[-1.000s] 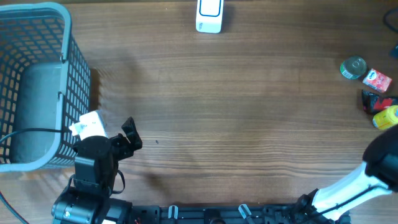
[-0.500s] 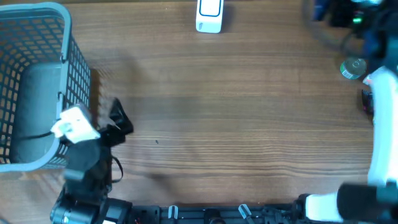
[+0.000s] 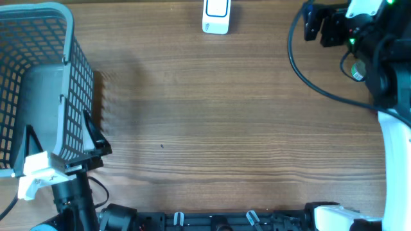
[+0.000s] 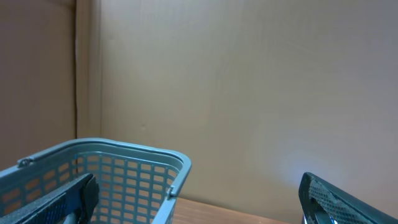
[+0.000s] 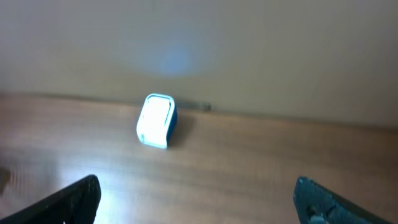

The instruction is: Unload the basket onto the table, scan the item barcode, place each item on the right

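Wooden table [image 3: 225, 128] holds a white scanner [image 3: 216, 16] and basket [image 3: 76, 83]; left fingers [image 4: 59, 200] and right fingers [image 5: 71, 200] gape, empty.

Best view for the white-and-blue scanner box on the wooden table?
Right wrist: the white-and-blue scanner box sits whole and near centre, if slightly soft. Overhead has it cut by the frame's top edge. Left wrist shows only a sliver of it.

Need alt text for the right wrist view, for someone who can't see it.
A small white and blue scanner stands on the wooden table near a plain beige wall. The right gripper is wide open, its dark fingers in the bottom corners, with nothing between them.
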Action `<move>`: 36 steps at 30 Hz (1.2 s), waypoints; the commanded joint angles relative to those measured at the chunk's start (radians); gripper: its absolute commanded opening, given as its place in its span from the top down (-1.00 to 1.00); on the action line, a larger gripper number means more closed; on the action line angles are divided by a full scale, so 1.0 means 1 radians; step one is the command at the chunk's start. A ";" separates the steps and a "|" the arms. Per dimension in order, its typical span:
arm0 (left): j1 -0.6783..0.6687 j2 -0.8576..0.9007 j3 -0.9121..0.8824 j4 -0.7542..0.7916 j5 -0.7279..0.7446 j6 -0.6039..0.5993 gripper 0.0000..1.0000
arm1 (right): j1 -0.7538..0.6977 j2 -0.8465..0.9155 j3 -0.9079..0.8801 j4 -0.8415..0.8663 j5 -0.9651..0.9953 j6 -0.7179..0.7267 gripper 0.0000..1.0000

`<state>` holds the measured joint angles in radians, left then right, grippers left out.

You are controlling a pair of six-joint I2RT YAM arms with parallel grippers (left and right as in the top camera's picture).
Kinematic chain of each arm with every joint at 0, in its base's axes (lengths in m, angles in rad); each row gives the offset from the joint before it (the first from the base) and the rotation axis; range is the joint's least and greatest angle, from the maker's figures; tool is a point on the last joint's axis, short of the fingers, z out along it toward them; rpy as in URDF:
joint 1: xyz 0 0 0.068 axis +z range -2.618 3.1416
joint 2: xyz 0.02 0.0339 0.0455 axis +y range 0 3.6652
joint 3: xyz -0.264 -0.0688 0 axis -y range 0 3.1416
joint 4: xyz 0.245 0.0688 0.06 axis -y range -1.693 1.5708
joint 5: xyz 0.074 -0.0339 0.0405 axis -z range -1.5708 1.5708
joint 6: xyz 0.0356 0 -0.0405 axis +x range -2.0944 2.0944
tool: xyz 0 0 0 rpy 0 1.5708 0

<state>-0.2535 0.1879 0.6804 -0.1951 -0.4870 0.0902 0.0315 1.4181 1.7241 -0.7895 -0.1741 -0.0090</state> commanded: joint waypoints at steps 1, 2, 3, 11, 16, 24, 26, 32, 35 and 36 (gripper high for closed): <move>-0.004 -0.010 0.012 0.005 -0.021 0.037 -1.00 | 0.004 0.026 0.000 -0.044 0.021 -0.016 -1.00; -0.005 -0.010 0.012 0.005 -0.021 0.037 -1.00 | 0.004 0.032 0.000 -0.055 0.021 -0.016 -1.00; -0.005 -0.010 0.012 0.004 -0.021 0.037 -1.00 | 0.004 0.037 0.000 -0.061 0.021 -0.017 -0.98; -0.005 -0.010 0.012 -0.003 -0.020 0.037 -1.00 | 0.004 0.091 -0.002 -0.081 0.040 -0.016 -1.00; -0.005 -0.010 0.012 -0.061 -0.020 0.037 -1.00 | 0.004 0.118 -0.002 -0.085 0.040 -0.016 -1.00; -0.005 -0.009 0.011 -0.321 0.075 -0.048 -1.00 | 0.004 0.155 -0.002 -0.087 0.040 -0.016 -1.00; -0.005 -0.009 0.003 -0.335 0.144 -0.053 -1.00 | 0.004 0.157 -0.002 -0.087 0.040 -0.016 -1.00; 0.150 -0.017 -0.257 0.127 0.438 -0.012 -1.00 | 0.004 0.162 -0.002 -0.087 0.040 -0.016 -1.00; 0.230 -0.064 -0.422 0.331 0.555 -0.019 -1.00 | 0.004 0.162 -0.002 -0.087 0.040 -0.016 -1.00; 0.233 -0.090 -0.457 0.348 0.548 -0.015 -1.00 | 0.004 0.162 -0.002 -0.087 0.040 -0.016 -1.00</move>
<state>-0.0704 0.1627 0.3702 0.0788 -0.1123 0.0696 0.0315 1.5654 1.7233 -0.8761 -0.1478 -0.0132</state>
